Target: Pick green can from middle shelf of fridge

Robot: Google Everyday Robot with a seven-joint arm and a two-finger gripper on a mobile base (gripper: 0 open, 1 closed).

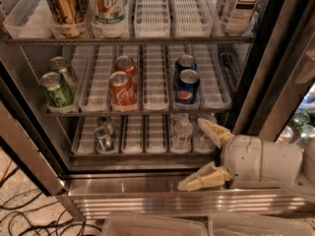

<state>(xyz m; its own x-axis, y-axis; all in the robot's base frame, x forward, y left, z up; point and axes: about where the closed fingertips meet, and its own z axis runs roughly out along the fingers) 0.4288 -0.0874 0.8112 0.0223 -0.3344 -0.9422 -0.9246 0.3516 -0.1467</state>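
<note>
Two green cans stand in the leftmost lane of the middle shelf of the fridge: the front green can and a second green can behind it. My gripper is low at the right, in front of the bottom shelf and far from the green cans. Its two pale fingers are spread wide apart and hold nothing.
Two red cola cans and two blue Pepsi cans share the middle shelf. The top shelf holds a gold can, a tall can and a tea bottle. The bottom shelf holds small cans and water bottles. Cables lie on the floor at left.
</note>
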